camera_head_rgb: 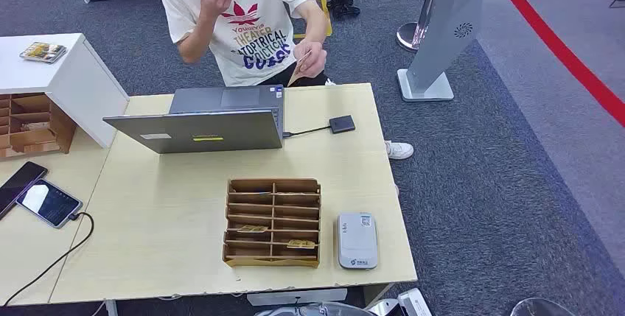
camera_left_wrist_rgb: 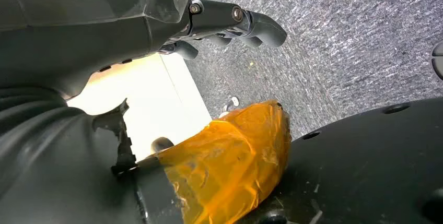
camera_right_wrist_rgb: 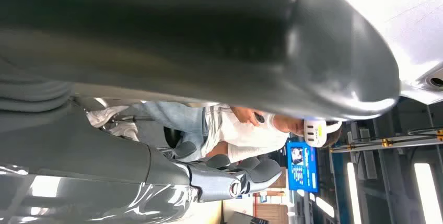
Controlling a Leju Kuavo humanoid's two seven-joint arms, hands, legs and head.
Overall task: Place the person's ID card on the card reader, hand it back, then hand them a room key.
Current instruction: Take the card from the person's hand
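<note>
On the pale wood-grain table (camera_head_rgb: 169, 205) before you, a flat rectangular card reader (camera_head_rgb: 357, 240) of light grey plastic with rounded corners lies near the front edge, just beside the right wall of a brown slatted wooden key rack (camera_head_rgb: 273, 222) divided into two columns of shallow compartments; two small tan room key cards (camera_head_rgb: 253, 228) lie in its lower compartments, one in each column. Behind the rack stands an open grey laptop (camera_head_rgb: 210, 120), its smooth lid turned toward you, joined by a thin black cable to a small black square box (camera_head_rgb: 341, 124). At the far edge a person (camera_head_rgb: 239, 18) in a white printed T-shirt holds the thin tan ID card (camera_head_rgb: 300, 68) in one hand, above the table's far edge and well apart from the reader. At your left, two dark glossy phones (camera_head_rgb: 49, 202) rest on an adjoining surface. In your left wrist view, the left hand (camera_left_wrist_rgb: 230, 23) shows dark, smooth, jointed fingers (camera_left_wrist_rgb: 261, 25) curled gently inward over speckled grey carpet (camera_left_wrist_rgb: 355, 36), holding and touching nothing; crinkled amber film (camera_left_wrist_rgb: 230, 156) wraps a part beside it. In your right wrist view, the right hand (camera_right_wrist_rgb: 230, 174) shows grey fingers (camera_right_wrist_rgb: 261, 169) loosely bent, apart, with nothing between them.
</note>
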